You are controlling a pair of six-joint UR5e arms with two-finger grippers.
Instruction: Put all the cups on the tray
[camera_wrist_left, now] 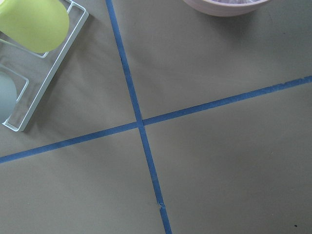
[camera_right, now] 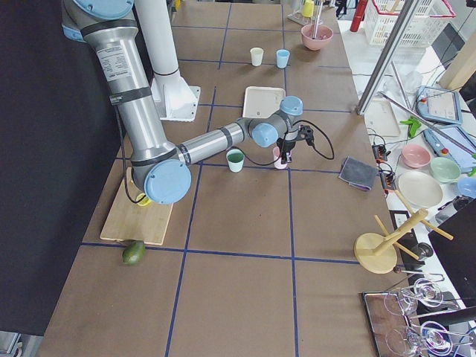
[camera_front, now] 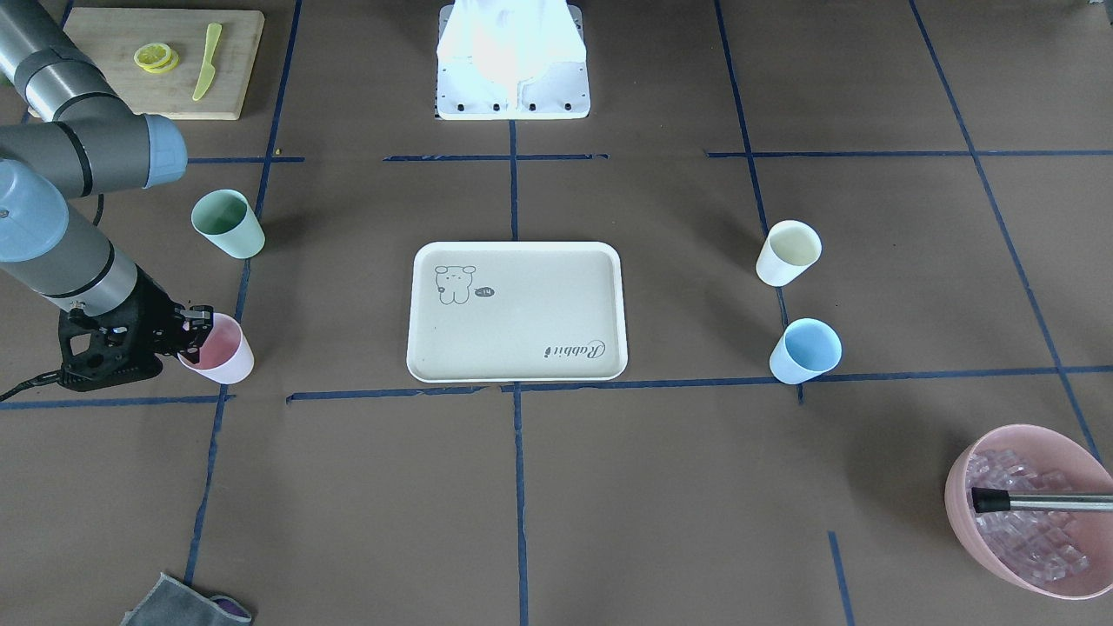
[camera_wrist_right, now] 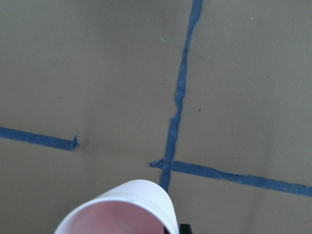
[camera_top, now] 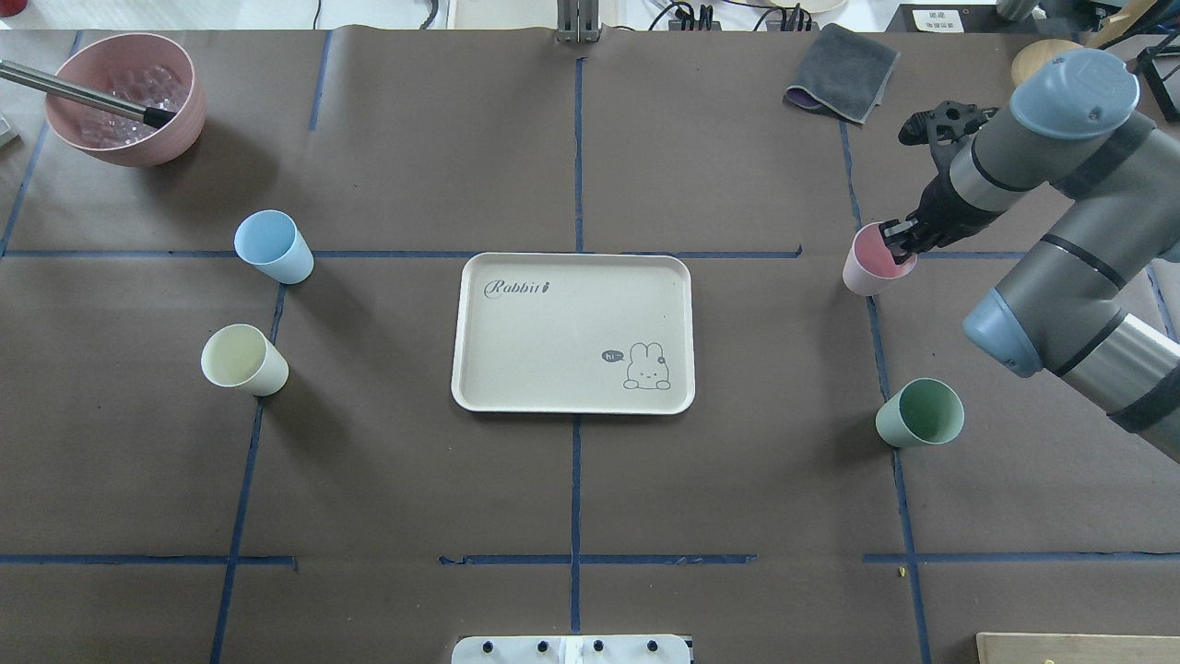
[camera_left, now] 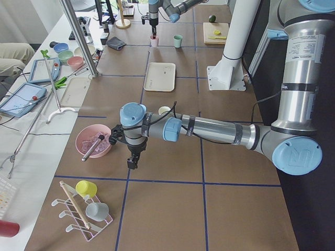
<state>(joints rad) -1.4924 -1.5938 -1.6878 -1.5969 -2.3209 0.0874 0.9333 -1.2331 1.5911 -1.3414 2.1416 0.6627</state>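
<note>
The right tool is at the rim of the pink cup. Its two fingers are set close together with the cup's wall between them, on the side away from the tray, so it looks clamped on that wall. The cup is upright, either on the counter or only just off it; I cannot tell which. It is to the right of the tray and well apart from it.

The mint green cup stands on the same side, nearer the robot and untouched. Across the tray, the pale yellow cup and the light blue cup stand near each other on the counter. None of the four cups is on the tray yet.

The left tool hangs over the counter near the pink bowl of clear cubes, far from any cup. I cannot tell whether its fingers are apart or together.

The cups look light, stiff and thin-walled, with a matte, not very slippery skin. A pinch on the rim wall should therefore carry one with modest force. The main risk is probably the cup swinging or tipping when it is set down
</note>
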